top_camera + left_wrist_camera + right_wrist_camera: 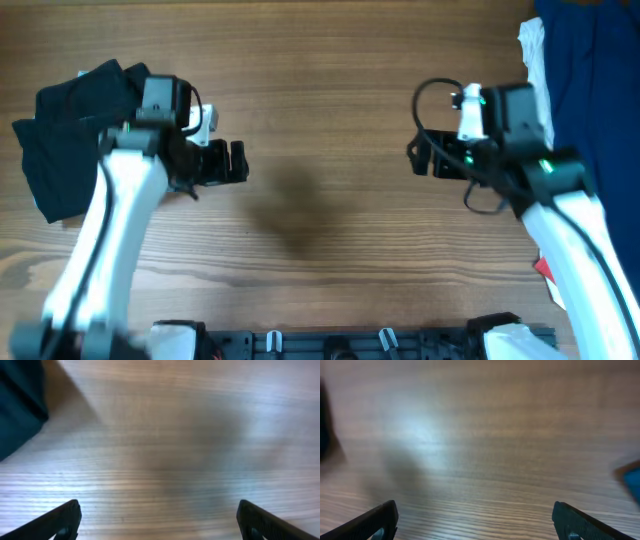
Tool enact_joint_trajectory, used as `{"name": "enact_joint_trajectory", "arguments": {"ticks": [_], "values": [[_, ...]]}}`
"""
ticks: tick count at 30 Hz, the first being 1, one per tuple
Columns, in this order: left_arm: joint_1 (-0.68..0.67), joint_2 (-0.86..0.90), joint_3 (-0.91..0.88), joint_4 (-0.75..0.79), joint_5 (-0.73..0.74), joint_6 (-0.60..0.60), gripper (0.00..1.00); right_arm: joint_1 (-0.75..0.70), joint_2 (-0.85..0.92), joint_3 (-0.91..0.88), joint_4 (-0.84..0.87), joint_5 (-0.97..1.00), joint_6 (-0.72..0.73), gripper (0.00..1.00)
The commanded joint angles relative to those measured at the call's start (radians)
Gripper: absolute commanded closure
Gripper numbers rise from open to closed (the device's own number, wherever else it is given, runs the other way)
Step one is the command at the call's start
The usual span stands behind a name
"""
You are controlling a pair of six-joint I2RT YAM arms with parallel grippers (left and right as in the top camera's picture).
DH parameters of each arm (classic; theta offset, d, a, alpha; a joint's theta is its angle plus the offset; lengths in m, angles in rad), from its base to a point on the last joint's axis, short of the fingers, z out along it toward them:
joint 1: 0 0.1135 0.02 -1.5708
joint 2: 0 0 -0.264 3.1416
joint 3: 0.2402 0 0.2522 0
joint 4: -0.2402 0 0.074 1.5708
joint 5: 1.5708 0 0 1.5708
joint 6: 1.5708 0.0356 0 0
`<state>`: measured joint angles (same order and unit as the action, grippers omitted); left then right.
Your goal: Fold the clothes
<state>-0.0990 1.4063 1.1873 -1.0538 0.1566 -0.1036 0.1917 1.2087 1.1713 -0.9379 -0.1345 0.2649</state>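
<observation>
**Overhead.** I count one pair of black shorts [65, 140], lying flat on the table [320, 80]. There are two claws. The left claw [232, 162] is just beside the shorts, which lie on its outer side, away from the table's middle. The left forearm crosses the shorts' inner edge. The right claw [422, 158] is well apart from the shorts, with bare wood and the left claw between them. The shorts' long axis runs roughly from the far edge toward the near edge, across the line from the left claw to the shorts. My judgement is that the left arm is the one to reach them. Beyond the right claw lie one blue garment [590, 90], one white cloth [533, 45] and one red scrap [543, 268]. I cannot tell whether the blue is a single piece.

**Left wrist.** The left claw [160, 521] is spread wide and holds nothing, with only wood between its fingers. One corner of the shorts [17, 405] shows ahead and off to the left finger's side, clear of both fingers.

**Right wrist.** The right claw [477, 521] is equally wide and empty. The shorts cannot be made out here. One blue patch [631, 477] sits past the right finger. A dark blur at the left edge is too smeared to name.
</observation>
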Motion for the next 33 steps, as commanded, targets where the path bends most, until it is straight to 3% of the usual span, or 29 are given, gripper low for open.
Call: {"name": "enact_joint_trajectory", "arguments": {"ticks": [1,5,10,18,33], "values": [[-0.108,-0.288,-0.119,0.095,-0.118,-0.037,0.0,0.064,-0.204,-0.002,0.011,0.154,0.026,0.0],[-0.21,-0.569,-0.258,0.21,-0.16,-0.036,0.0,0.168,-0.391,-0.028,0.068,0.296,0.037,0.01],[-0.219,-0.776,-0.318,0.258,-0.201,-0.035,0.0,0.19,-0.507,-0.074,0.034,0.319,0.06,0.0],[-0.219,-0.795,-0.318,0.264,-0.248,-0.035,0.0,0.19,-0.492,-0.074,-0.014,0.319,0.06,0.0],[-0.219,-0.795,-0.318,0.139,-0.248,-0.035,0.0,0.19,-0.418,-0.074,-0.017,0.319,0.059,0.01]]}}
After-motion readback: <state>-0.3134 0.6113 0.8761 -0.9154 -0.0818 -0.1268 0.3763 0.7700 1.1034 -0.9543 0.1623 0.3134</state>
